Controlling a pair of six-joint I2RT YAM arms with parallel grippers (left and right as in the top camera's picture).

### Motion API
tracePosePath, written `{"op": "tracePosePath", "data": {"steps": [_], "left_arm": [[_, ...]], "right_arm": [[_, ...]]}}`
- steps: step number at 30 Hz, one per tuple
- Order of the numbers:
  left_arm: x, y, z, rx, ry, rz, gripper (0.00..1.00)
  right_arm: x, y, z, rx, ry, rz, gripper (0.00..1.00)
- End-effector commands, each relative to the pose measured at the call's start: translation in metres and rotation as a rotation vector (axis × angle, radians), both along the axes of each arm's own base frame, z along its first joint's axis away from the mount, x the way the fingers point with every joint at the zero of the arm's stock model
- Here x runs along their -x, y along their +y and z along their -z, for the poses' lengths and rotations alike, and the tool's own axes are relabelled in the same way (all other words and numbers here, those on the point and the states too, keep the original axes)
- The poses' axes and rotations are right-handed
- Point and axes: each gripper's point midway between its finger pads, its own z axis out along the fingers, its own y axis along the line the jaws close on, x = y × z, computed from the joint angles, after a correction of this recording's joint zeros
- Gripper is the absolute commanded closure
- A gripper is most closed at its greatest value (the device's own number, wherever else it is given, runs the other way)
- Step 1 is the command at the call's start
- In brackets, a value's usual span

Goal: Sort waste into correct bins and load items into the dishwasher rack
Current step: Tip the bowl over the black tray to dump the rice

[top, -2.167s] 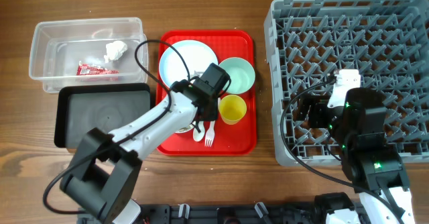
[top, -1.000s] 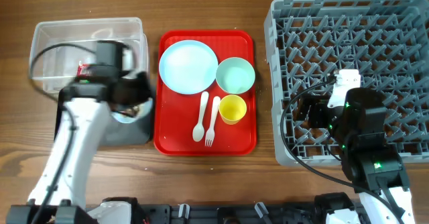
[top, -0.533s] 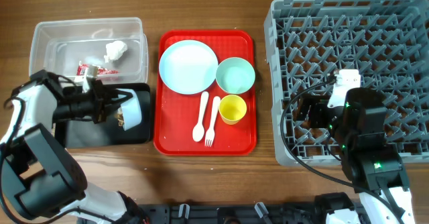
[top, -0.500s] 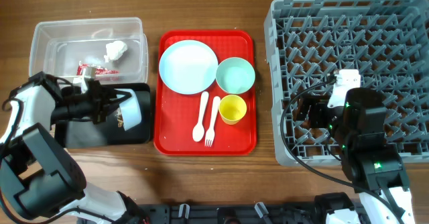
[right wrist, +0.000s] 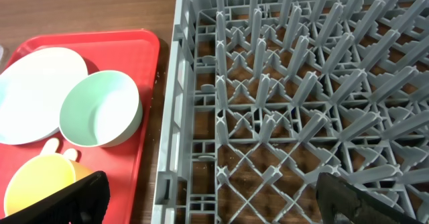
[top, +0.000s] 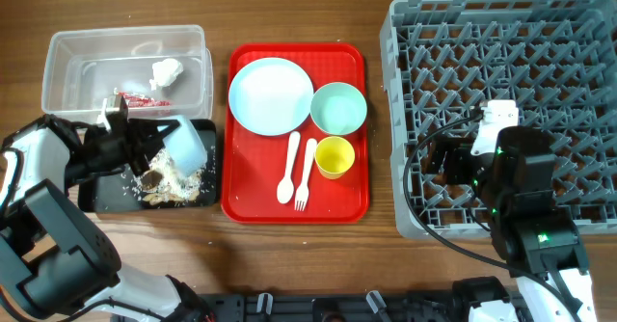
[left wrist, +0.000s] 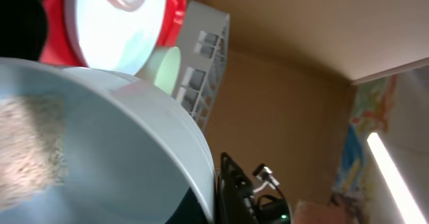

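My left gripper (top: 154, 145) is shut on the rim of the pale blue bowl (top: 185, 145), which is tipped over the black tray (top: 96, 195). Beige-brown food scraps (top: 172, 181) lie in the tray under it. The bowl fills the left wrist view (left wrist: 100, 150) with a clump of pale grains inside. The clear tub (top: 67, 62) holds the red-and-white wrapper (top: 138, 100) and the white tissue (top: 167, 69). My right gripper (top: 448, 160) is open and empty over the grey rack (top: 578, 33); its fingertips show at the bottom corners of the right wrist view (right wrist: 214, 200).
The red serving tray (top: 339, 201) holds the pale blue plate (top: 270, 94), mint-green bowl (top: 339, 107), yellow cup (top: 335, 156), white spoon (top: 288, 168) and fork (top: 305, 174). The rack's left wall (right wrist: 175, 117) stands close beside the red tray.
The left gripper carried the pale blue bowl from the red tray to the black tray and tipped it; the food scraps now lie in the black tray. The right arm has not moved.
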Motion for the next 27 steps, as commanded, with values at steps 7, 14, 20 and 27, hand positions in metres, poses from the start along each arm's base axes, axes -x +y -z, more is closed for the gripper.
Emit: {"op": "tracePosePath", "data": {"steps": [7,14,20,27], "left_arm": [[-0.01,0.004,-0.028,0.195,-0.006,-0.076,0.96],[-0.01,0.004,-0.028,0.197,-0.003,-0.077,0.96],[-0.011,0.004,-0.029,0.206,-0.008,-0.08,0.96],[-0.012,0.006,-0.015,0.123,-0.003,-0.06,0.96]], "right_arm": [[-0.002,-0.002,-0.008,0.004,-0.019,0.013,0.0],[-0.002,-0.002,-0.008,0.004,-0.019,0.013,0.0],[-0.002,-0.002,-0.008,0.004,-0.019,0.013,0.0],[-0.002,-0.002,-0.008,0.004,-0.019,0.013,0.0]]}}
